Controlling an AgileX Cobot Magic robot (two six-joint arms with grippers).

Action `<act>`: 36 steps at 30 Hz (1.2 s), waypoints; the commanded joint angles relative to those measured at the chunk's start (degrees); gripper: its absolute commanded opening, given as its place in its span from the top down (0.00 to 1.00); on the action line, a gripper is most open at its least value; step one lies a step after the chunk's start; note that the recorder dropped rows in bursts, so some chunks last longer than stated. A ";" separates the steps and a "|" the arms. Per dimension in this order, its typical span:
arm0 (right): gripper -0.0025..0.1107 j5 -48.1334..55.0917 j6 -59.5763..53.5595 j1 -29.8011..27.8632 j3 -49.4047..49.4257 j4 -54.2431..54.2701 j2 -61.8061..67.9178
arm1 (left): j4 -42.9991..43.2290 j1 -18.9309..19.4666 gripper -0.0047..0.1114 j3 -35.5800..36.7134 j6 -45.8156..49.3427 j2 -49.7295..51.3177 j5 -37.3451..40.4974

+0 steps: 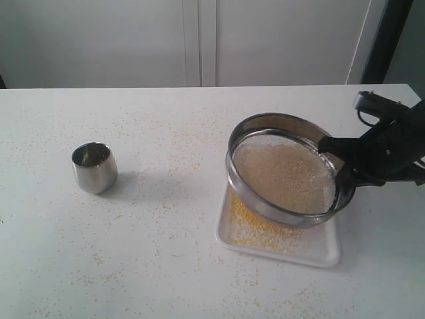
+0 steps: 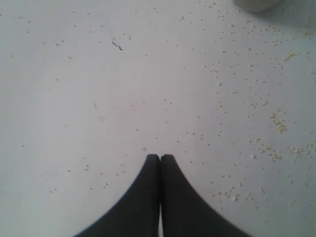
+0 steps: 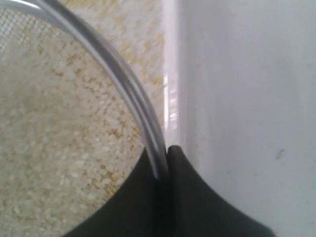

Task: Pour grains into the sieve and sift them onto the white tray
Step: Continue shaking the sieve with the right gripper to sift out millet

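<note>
Above the flat white rectangular tray (image 1: 330,256) at right, the right gripper (image 3: 167,150) pinches the rim of the tilted round steel mesh sieve (image 1: 279,121), which holds whitish-beige grains (image 1: 285,174). Open, grain-speckled white tabletop (image 1: 166,199) separates it from a small steel cup (image 1: 94,167). The left gripper (image 2: 160,157) has its fingers pressed together.

My right arm (image 1: 393,138) comes in from the right side, and its end effector (image 1: 344,175) is clamped on the rim of the sieve (image 1: 279,119), one finger inside the ring and one outside. My left end effector (image 2: 160,158) has its fingertips pressed together, holding nothing.
</note>
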 commanded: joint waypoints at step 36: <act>0.98 3.63 11.57 3.76 -4.76 -17.51 -2.24 | -0.46 0.09 0.96 0.30 -0.29 -0.37 0.63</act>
